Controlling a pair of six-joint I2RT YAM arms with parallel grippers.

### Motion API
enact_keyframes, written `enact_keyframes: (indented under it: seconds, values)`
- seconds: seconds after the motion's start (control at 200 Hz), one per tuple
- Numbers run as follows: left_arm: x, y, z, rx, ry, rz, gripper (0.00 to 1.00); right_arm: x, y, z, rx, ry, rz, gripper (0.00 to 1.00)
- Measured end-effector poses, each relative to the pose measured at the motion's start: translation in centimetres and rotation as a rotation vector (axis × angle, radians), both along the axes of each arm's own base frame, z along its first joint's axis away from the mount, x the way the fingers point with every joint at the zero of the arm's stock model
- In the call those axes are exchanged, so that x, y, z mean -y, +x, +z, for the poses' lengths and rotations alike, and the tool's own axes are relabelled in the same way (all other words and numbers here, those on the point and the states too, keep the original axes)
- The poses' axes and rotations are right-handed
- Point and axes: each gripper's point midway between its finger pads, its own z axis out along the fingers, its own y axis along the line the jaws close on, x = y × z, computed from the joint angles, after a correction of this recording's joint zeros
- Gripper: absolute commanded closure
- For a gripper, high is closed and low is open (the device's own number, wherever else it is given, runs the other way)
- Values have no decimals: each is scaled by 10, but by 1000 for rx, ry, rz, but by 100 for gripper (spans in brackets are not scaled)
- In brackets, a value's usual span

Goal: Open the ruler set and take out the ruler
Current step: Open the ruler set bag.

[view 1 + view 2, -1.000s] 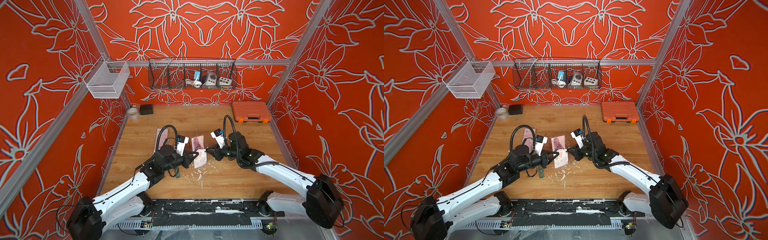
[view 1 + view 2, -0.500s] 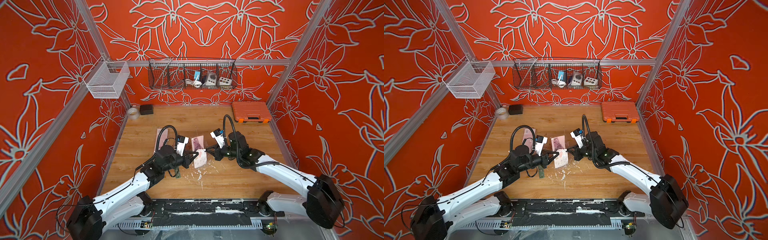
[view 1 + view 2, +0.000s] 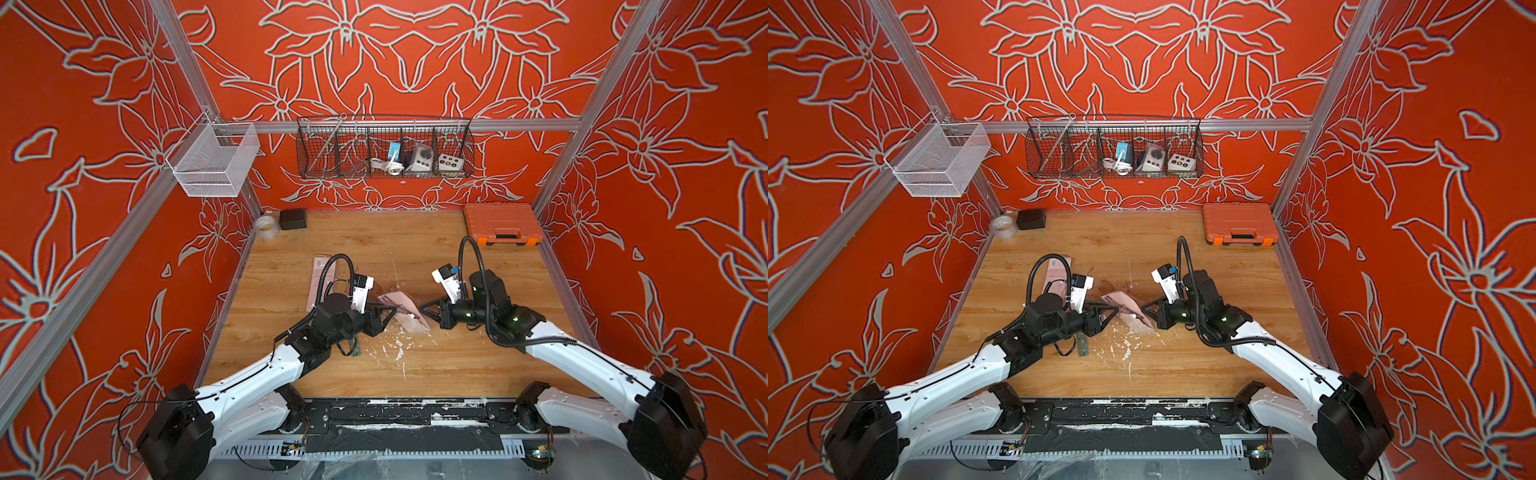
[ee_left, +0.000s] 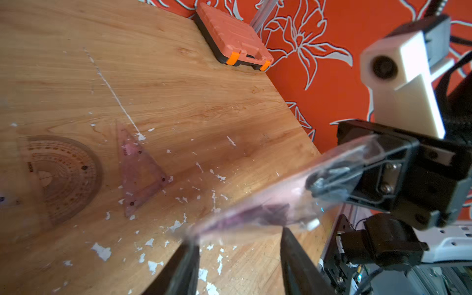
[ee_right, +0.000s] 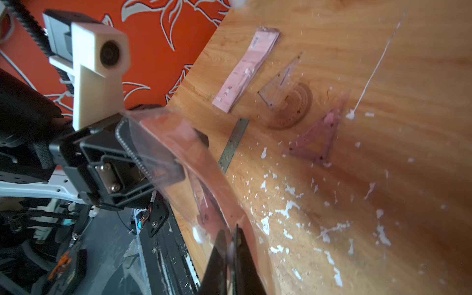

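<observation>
The ruler set's clear pouch (image 3: 401, 309) (image 3: 1127, 309) with a pink insert hangs just above the table between both grippers. My right gripper (image 5: 229, 231) (image 3: 420, 309) is shut on one end of the pouch (image 5: 204, 178). My left gripper (image 4: 237, 237) (image 3: 390, 313) is open; the blurred far end of the pouch (image 4: 281, 201) passes over its fingertips without being pinched. A pink triangle shows inside the pouch. The grey metal ruler (image 5: 233, 144) (image 3: 356, 347) lies flat on the table under my left arm.
A protractor (image 4: 58, 176) and a pink triangle (image 4: 139, 171) lie on the wood beyond the pouch, a pink card (image 5: 246, 71) further left. An orange tool case (image 3: 500, 222), a tape roll (image 3: 266, 226) and a black box (image 3: 293, 219) sit along the back.
My left gripper has opened and let go of the pouch. The right gripper stays shut on it. My right arm has moved slightly to the right.
</observation>
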Motion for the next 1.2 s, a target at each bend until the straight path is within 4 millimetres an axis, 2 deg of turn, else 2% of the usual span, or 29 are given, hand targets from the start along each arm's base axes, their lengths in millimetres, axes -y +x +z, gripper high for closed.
enact_keyframes:
  seconds: [0.13, 0.16, 0.215, 0.26, 0.335, 0.435, 0.565, 0.706, 0.886, 1.116, 1.196]
  values:
    - [-16, 5, -17, -35, 39, 81, 44, 7, -10, -20, -99, -13, -28, 100]
    - [-21, 7, -19, -41, 47, 100, 39, 8, -12, -23, -118, -15, -37, 100]
    - [-28, 9, -23, -50, 60, 131, 37, 10, -13, -27, -151, -21, -56, 100]
    - [-32, 10, -24, -53, 65, 144, 30, 11, -13, -28, -169, -19, -68, 100]
    - [-33, 9, -23, -49, 75, 134, 26, 11, -11, -27, -187, -9, -86, 100]
    - [-23, 6, -19, -49, 92, 68, 23, 10, -7, -27, -198, 1, -110, 100]
    - [3, 10, -15, -69, 125, -32, 22, 10, 0, -30, -204, -1, -147, 100]
    - [29, -1, -35, -123, 162, -134, 21, 11, 7, -38, -220, -19, -189, 100]
    - [48, -13, -61, -186, 209, -205, 23, 11, 10, -52, -270, -45, -218, 100]
    - [65, -6, -68, -202, 224, -223, 30, 10, 14, -51, -275, -32, -238, 100]
    - [68, -5, -71, -207, 230, -223, 38, 11, 14, -51, -274, -32, -239, 100]
